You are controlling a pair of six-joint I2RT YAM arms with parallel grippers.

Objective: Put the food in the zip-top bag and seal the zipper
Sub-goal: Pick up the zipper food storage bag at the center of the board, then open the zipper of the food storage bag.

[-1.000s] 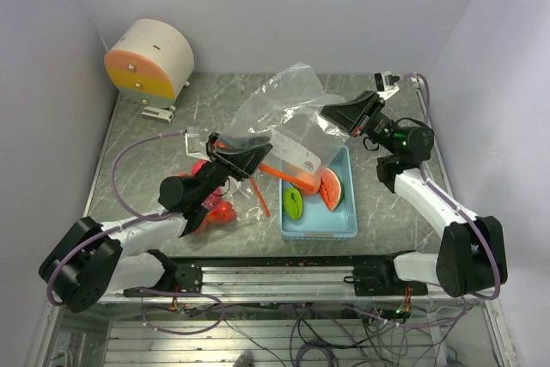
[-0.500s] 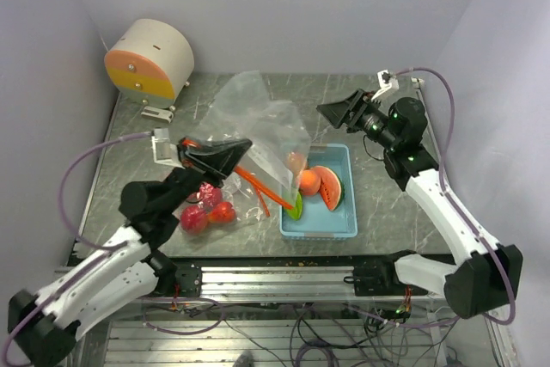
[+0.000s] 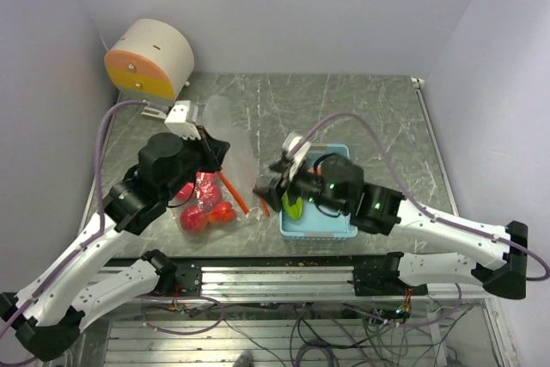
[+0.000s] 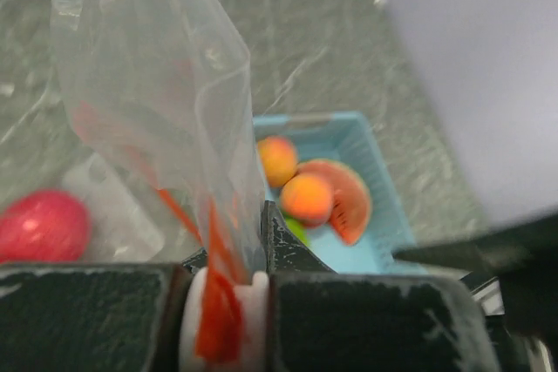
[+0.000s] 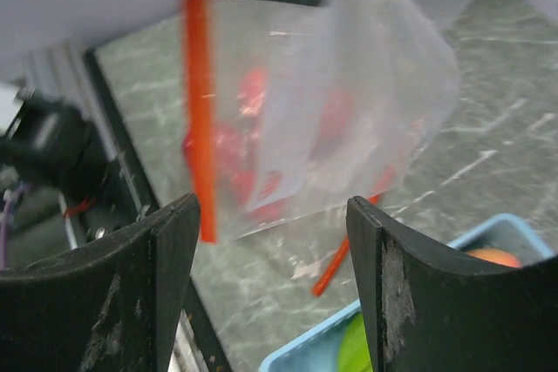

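My left gripper (image 3: 211,149) is shut on the zipper (image 4: 218,302) edge of the clear zip-top bag (image 3: 230,137) and holds it up over the table's left side. Red round food (image 3: 206,209) lies on the table in another bag. The rest of the food lies in the light blue tray (image 3: 342,228): two orange balls (image 4: 307,198), a red-orange slice (image 4: 350,205) and a green piece (image 3: 292,205). My right gripper (image 3: 270,183) is open and empty, just right of the bag at the tray's left edge, facing the bag (image 5: 349,84).
A cream and orange drum (image 3: 150,58) stands at the back left corner. The metal rail (image 3: 284,274) runs along the near edge. Walls close the table on three sides.
The right gripper let go, opened, and swung from the back right down to the tray's left side. The left gripper closed tight on the zipper and carried the bag left.
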